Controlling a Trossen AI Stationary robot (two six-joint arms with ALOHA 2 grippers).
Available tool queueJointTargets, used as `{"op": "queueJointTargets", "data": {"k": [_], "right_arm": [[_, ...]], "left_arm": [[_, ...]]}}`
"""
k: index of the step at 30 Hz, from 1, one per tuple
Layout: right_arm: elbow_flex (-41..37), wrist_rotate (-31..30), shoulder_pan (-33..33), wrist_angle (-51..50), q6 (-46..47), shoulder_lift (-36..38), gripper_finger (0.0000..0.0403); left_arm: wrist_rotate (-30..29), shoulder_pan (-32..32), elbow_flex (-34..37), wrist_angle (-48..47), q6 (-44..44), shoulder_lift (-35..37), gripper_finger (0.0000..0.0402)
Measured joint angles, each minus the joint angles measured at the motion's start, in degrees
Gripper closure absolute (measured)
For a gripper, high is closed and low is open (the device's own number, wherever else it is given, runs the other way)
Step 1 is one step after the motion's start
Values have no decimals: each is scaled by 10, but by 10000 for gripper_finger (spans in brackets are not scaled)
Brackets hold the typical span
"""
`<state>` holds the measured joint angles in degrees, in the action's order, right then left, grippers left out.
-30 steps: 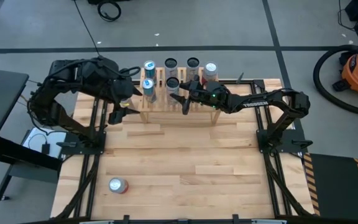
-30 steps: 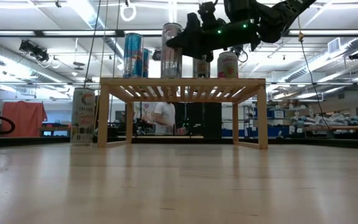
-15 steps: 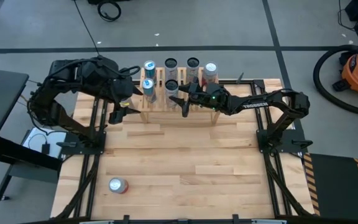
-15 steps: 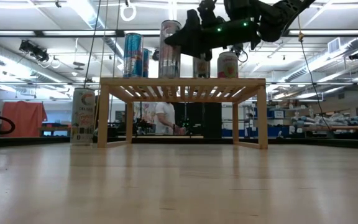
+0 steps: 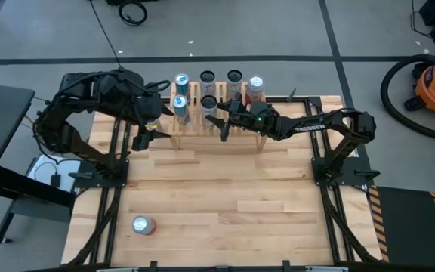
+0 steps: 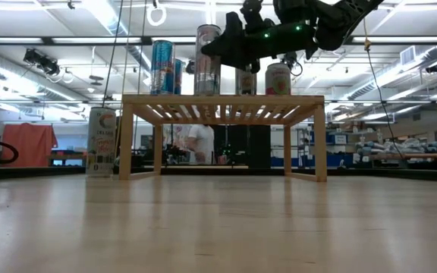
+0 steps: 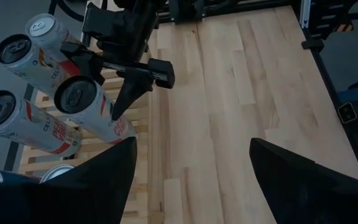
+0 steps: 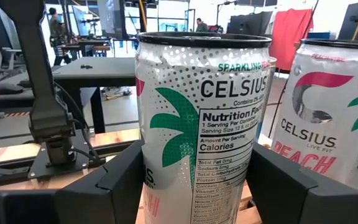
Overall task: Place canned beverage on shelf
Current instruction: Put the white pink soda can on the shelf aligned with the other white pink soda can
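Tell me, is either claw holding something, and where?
Right gripper straddles a can's middle on the shelf; a firm grip cannot be told. Left gripper holds nothing.

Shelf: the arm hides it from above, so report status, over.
Left gripper open, empty, beside light slatted wooden shelf. Right gripper straddles white palm-print Celsius can, upright on shelf. Nothing in the way.

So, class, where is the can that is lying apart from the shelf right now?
In the high view, the loose can lies on the near left part of the table, far from the shelf and both arms.
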<state>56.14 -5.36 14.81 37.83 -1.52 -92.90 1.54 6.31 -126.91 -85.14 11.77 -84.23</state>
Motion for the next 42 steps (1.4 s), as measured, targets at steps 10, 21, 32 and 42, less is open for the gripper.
{"op": "queueJointTargets", "data": {"k": [10,21,32,42], "right_arm": [[0,30,12,-5,0,0,139],[3,54,33,15,15,-15,117],[2,75,33,19,9,-16,115],[2,79,33,16,-1,-16,112]], "left_arm": [[0,0,0,1,-6,0,88],[0,0,0,1,-6,0,88],[0,0,0,4,-6,0,88],[0,0,0,5,-5,0,88]]}}
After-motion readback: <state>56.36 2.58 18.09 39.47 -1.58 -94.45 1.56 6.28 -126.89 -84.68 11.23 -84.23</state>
